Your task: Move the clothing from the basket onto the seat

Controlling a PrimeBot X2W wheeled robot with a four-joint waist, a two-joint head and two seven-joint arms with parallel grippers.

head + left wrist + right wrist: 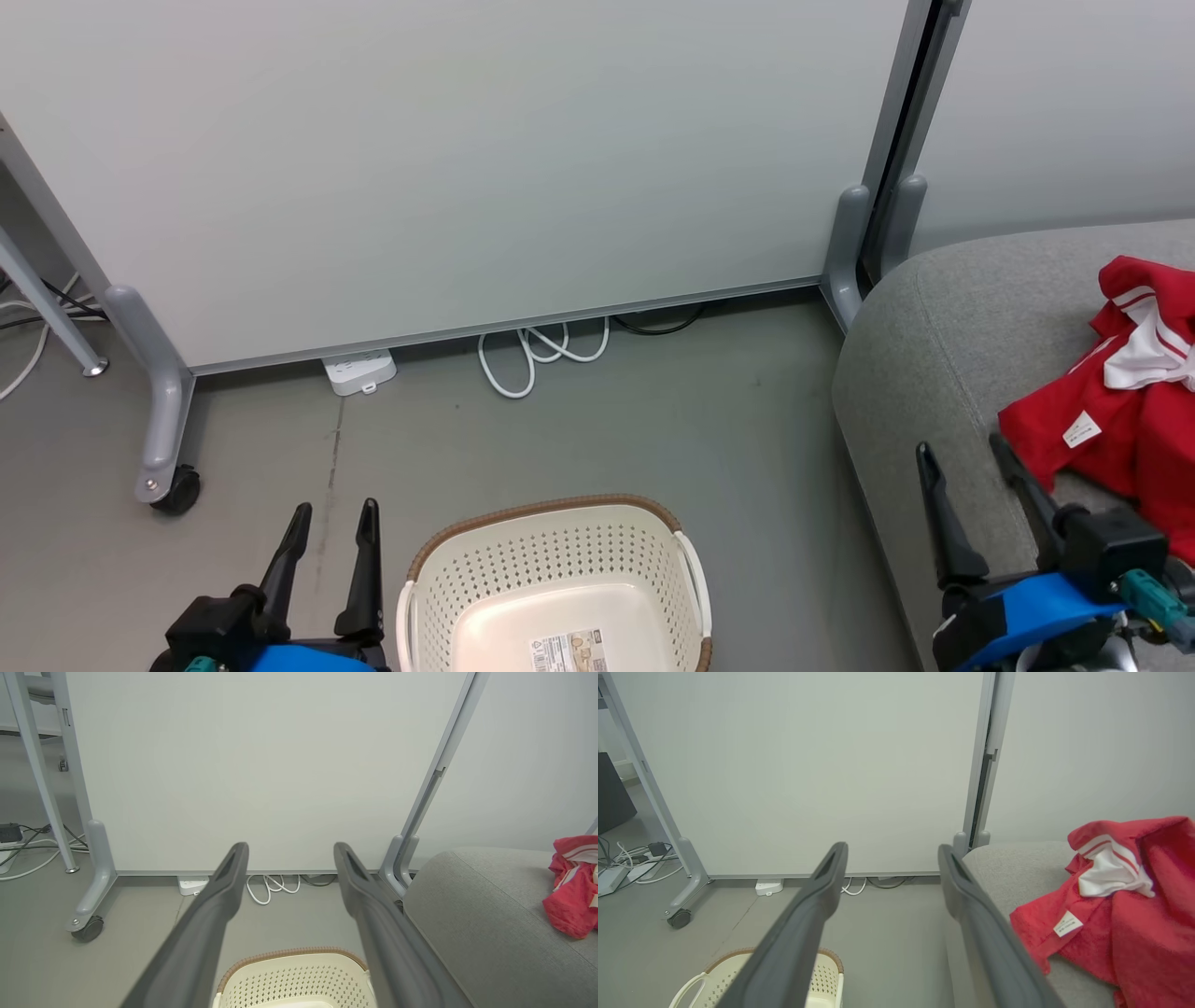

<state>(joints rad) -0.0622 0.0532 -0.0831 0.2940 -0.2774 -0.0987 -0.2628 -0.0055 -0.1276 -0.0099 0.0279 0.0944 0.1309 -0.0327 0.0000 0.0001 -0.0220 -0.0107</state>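
On the seat the clothing looked soft, light and limp, best pinched at a bunched fold, while the left gripper and right gripper stood empty, jaws apart.

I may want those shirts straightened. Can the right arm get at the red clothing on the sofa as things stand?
Probably yes. The right gripper is open and empty above the sofa cushion, just beside the red clothing, and nothing lies between them.
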